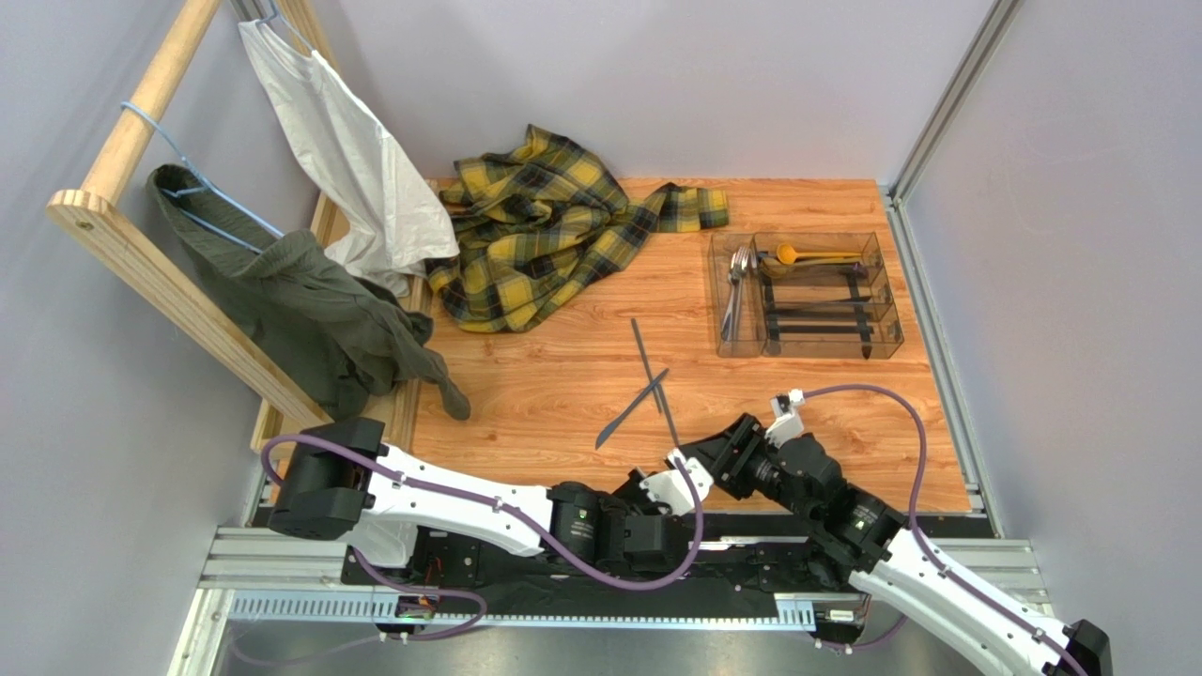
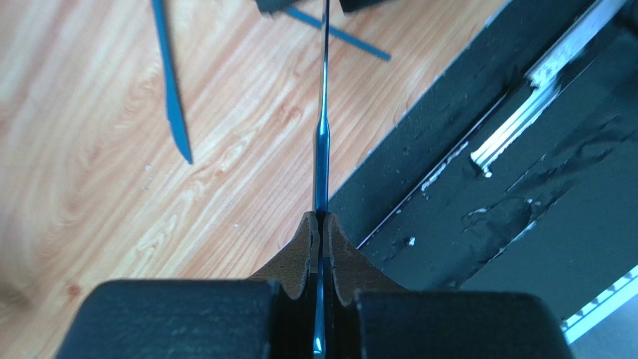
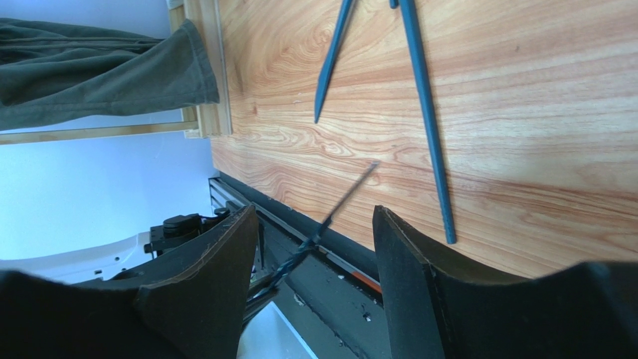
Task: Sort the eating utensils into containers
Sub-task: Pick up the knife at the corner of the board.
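Observation:
My left gripper (image 2: 320, 221) is shut on a slim dark blue utensil (image 2: 322, 142) that points away from it over the table's near edge. That utensil's far end (image 3: 329, 213) runs between the fingers of my right gripper (image 3: 314, 211), which is open and not touching it. In the top view both grippers meet near the front edge, the left (image 1: 680, 472) and the right (image 1: 717, 454). A dark knife (image 1: 628, 411) and a dark stick (image 1: 652, 378) lie crossed on the wood. The clear tray (image 1: 882, 296) at the back right holds silver forks (image 1: 737, 289), a gold spoon (image 1: 811, 255) and dark pieces.
A yellow plaid cloth (image 1: 543, 226) lies at the back centre. A wooden rack (image 1: 127, 240) on the left carries a green garment (image 1: 311, 303) and a white one (image 1: 353, 155). A black rail (image 2: 464, 172) runs along the table's near edge.

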Controlling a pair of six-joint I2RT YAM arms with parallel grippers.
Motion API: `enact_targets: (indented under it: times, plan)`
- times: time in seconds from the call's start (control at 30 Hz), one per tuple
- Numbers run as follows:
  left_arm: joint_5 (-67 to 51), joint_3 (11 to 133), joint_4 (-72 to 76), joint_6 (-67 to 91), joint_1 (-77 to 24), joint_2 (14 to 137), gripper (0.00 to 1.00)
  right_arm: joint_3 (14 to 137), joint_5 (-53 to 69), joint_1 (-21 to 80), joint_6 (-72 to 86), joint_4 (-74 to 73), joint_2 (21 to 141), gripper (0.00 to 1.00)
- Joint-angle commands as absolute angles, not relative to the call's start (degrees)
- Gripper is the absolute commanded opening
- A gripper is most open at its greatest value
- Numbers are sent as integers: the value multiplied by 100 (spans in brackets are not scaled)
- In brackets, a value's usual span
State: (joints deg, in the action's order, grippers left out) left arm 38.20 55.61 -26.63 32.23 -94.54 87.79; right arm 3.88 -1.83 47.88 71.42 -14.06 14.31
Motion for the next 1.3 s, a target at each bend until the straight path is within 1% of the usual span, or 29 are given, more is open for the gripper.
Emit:
enact_targets:
  times: [0.0,0.23,0.27,0.3,0.33,0.37,0.43,0.47,0.53,0.57,1.1,1.13,1.2,1.23,1.27]
  plan:
    - [4604,6222,-3294,3304,-9633,9130,0,413,-185,4799,7189,-1415,1634,61]
    - [4886,6758,-3735,3331,-9817,9668,0,334,-237,4799,7251,-1301,1714,60]
    - [4887,6794,-3805,3340,-9835,9694,0,282,-220,4808,7286,-1231,1688,56]
    - [4904,6820,-3840,3357,-9844,9738,0,273,-220,4799,7295,-1213,1679,45]
    - [4939,6829,-3876,3418,-9844,9738,0,264,-194,4808,7312,-1195,1670,38]
    - [4948,6820,-3919,3436,-9852,9738,0,264,-185,4799,7312,-1195,1644,28]
    - [4966,6777,-3920,3480,-9844,9712,0,281,-184,4808,7304,-1204,1608,20]
    - [4975,6759,-3920,3489,-9844,9695,0,281,-185,4799,7286,-1222,1600,14]
    - [4983,6733,-3902,3480,-9844,9633,0,299,-228,4808,7260,-1248,1617,7]
    - [4975,6724,-3911,3480,-9852,9624,0,299,-229,4808,7260,-1248,1617,1]
    - [5097,6451,-3850,3621,-9844,9316,2,281,-316,4799,7198,-1257,1644,0]
    - [5089,6451,-3858,3638,-9844,9316,4,281,-325,4799,7198,-1257,1626,0]
    - [5124,6451,-3885,3691,-9852,9282,19,273,-334,4799,7181,-1266,1600,0]
    - [5124,6442,-3902,3700,-9844,9264,28,290,-343,4799,7189,-1283,1600,0]
    - [5141,6434,-3911,3709,-9844,9246,49,290,-343,4799,7181,-1292,1574,0]
